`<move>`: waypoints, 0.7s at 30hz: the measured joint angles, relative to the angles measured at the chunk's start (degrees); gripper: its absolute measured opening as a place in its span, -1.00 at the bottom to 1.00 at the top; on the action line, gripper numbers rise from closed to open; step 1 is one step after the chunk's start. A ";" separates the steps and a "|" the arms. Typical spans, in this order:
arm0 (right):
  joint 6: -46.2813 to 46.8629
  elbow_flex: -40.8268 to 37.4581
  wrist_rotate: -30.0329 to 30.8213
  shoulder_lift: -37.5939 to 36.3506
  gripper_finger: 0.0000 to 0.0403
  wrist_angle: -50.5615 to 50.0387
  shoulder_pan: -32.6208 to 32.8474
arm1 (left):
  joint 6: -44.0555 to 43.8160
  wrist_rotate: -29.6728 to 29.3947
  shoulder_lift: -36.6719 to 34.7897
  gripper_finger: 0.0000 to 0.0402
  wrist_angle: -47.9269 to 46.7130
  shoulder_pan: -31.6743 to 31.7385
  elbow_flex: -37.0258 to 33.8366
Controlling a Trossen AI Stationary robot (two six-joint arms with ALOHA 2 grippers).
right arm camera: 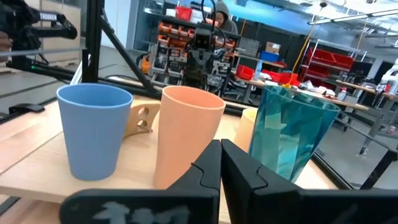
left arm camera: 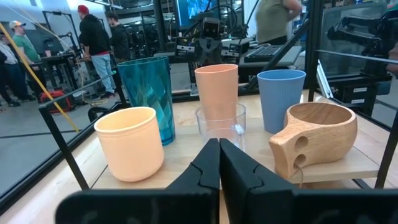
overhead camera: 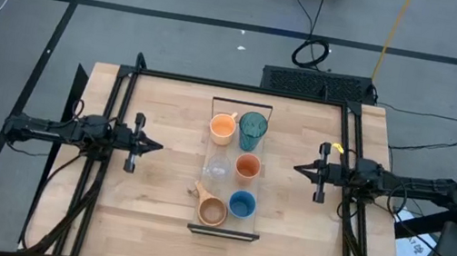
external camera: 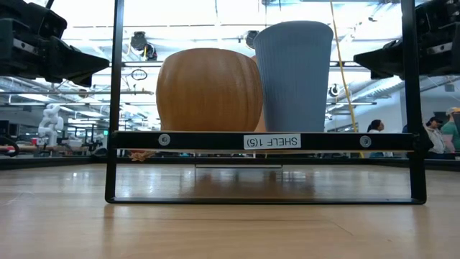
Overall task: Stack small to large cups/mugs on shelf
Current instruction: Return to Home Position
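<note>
I am reading all six vessels as standing upright on the shelf (overhead camera: pixel 223 226), which is lying lengthwise at the ctr of the desk (overhead camera: pixel 150 217). They are sitting in two rows of three.

Row on the L arm side, starting from the end away from the low cam:
- orange handled mug (overhead camera: pixel 222 127)
- clear cup (overhead camera: pixel 216 169)
- tan wooden handled mug (overhead camera: pixel 212 210), with its handle pointing out toward the L arm side

Row on the R arm side, same order:
- teal tumbler (overhead camera: pixel 252 130)
- small orange cup (overhead camera: pixel 247 166)
- blue cup (overhead camera: pixel 241 204)

Neighbouring vessels are standing just beside each other. I cannot tell whether any are touching.

L tool (overhead camera: pixel 158 145) is hovering above the desk, well apart from the shelf and pointing at the clear cup. In the L wrist view its fingers are pressing together tip to tip and gripping nothing.

R tool (overhead camera: pixel 297 168) is hovering opposite, also well apart from the shelf and pointing at the small orange cup. Its fingers are likewise meeting at the tips and carrying nothing.

In the low view, both arms are showing high at the upper corners, clear of the shelf frame.
</note>
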 joint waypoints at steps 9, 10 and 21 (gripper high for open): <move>1.85 -0.02 -0.15 -8.20 -1.00 -8.16 -0.01 | -0.62 0.00 0.00 -0.98 0.00 0.00 0.00; 1.96 -0.02 -0.17 -9.19 -1.00 -8.60 -0.01 | -0.62 0.00 -0.01 -0.99 0.01 0.00 0.00; 3.17 -0.02 -0.28 -9.13 -1.00 -9.47 -0.01 | -0.62 0.07 0.01 -0.97 0.04 -0.02 0.00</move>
